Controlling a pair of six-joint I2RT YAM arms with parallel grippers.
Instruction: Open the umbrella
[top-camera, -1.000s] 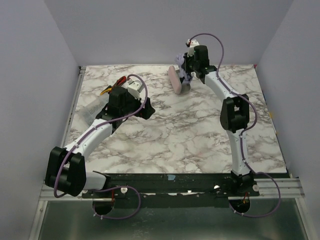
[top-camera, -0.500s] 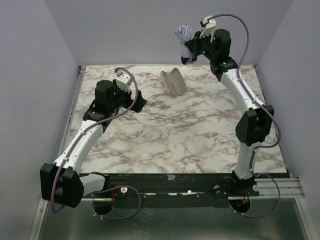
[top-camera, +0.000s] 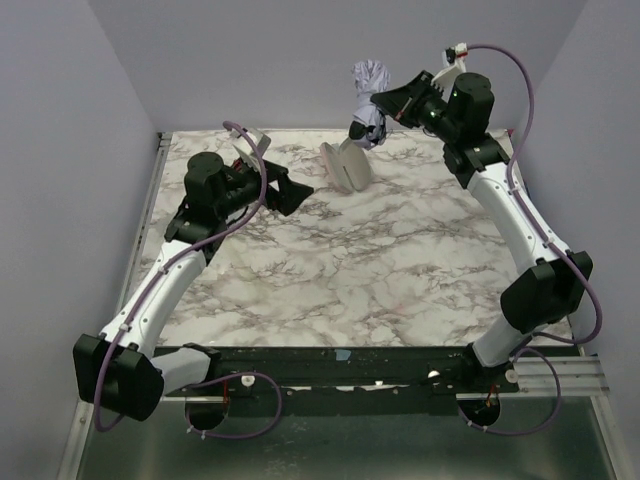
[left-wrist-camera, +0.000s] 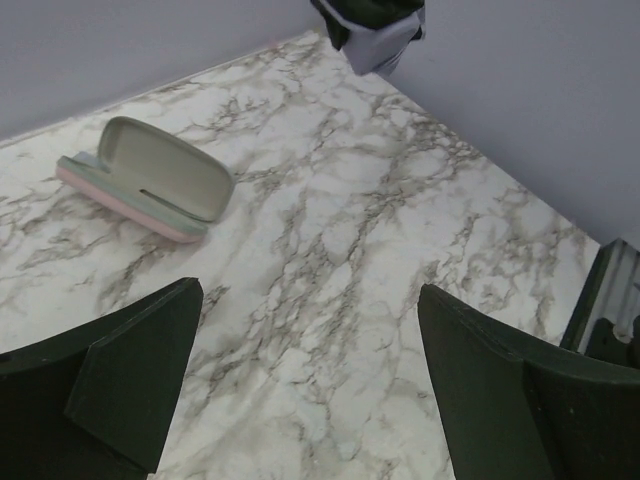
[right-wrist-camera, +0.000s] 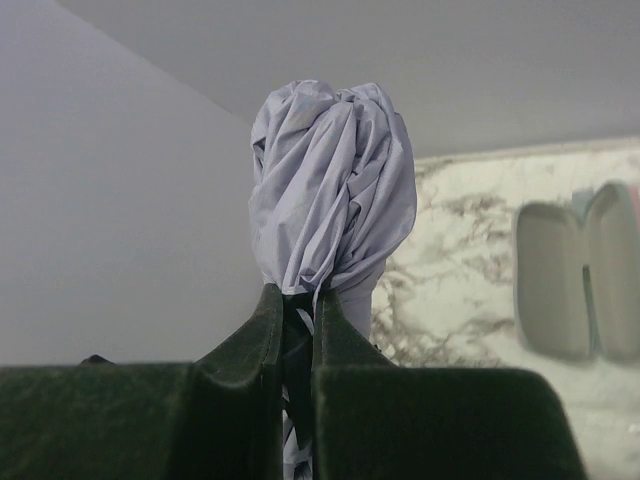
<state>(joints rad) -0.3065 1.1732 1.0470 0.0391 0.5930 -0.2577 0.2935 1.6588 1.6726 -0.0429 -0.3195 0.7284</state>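
The right gripper (top-camera: 382, 104) is clamped on the compact folding umbrella (top-camera: 367, 92), a bundle of pale lavender-white fabric. It is held in the air at the far side of the scene, above the far edge of the table (top-camera: 400, 262) and in front of the plain grey far wall (top-camera: 250, 60).

In the right wrist view, the two dark, matte fingers (right-wrist-camera: 262, 330) press together on the lower part of the umbrella (right-wrist-camera: 332, 185). Above them the fabric is gathered into a rounded, deeply creased knot. A dark strip shows in the narrow slot between the fingers.

The left gripper (top-camera: 293, 193) stands open, its fingers wide apart, over the far left part of the table and clear of the surface. It holds nothing. In the left wrist view, its fingers (left-wrist-camera: 120, 385) are broad, black, wedge-shaped blocks.

The table top is smooth white marble-pattern material with grey-brown veining.

An open hard-shell glasses case (top-camera: 346, 166), oval, with a pink edge and a pale grey-green lining, lies on the table just near of the umbrella.
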